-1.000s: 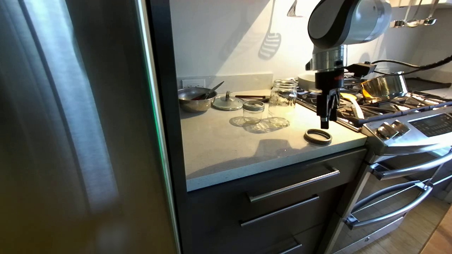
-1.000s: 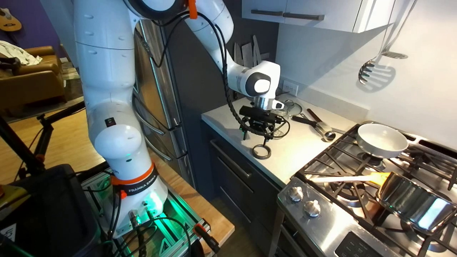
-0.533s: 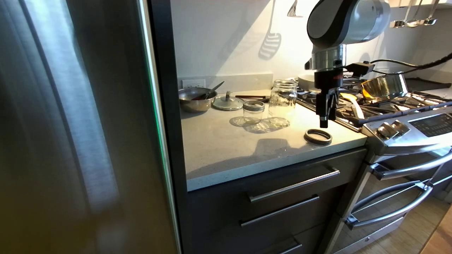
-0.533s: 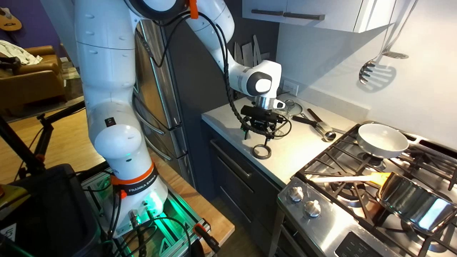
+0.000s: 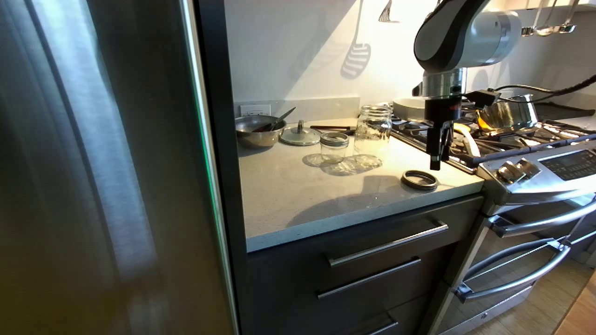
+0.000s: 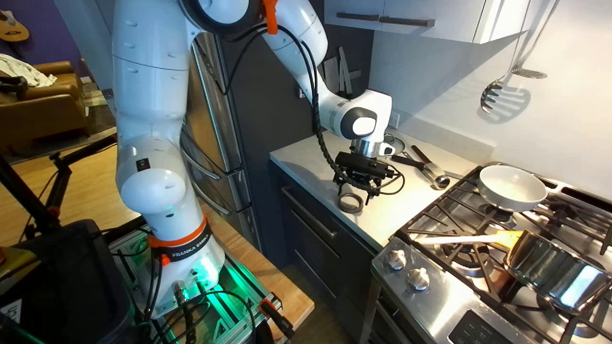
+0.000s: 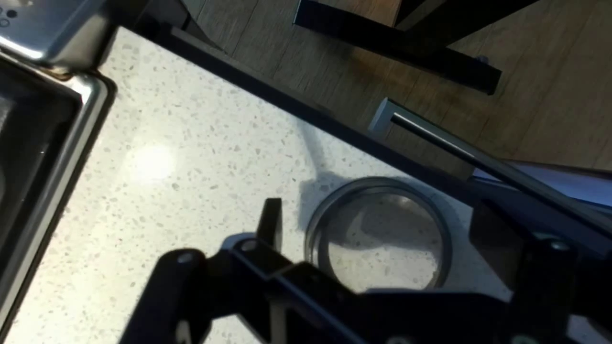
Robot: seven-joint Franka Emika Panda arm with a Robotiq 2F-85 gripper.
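Gripper (image 7: 377, 212) spread wide and empty; fingers (image 7: 271, 222) just above the dark ring (image 7: 374, 184), apart from it. Ring lies flat on the countertop (image 7: 220, 124) near its front edge; wrist view shows it between the fingers.

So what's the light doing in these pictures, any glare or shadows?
In the wrist view, a white glare spot on the countertop, shadow around the ring, the gripper nearly black; in an exterior view, a slotted shadow on the wall; in an exterior view, green light on the robot's base.
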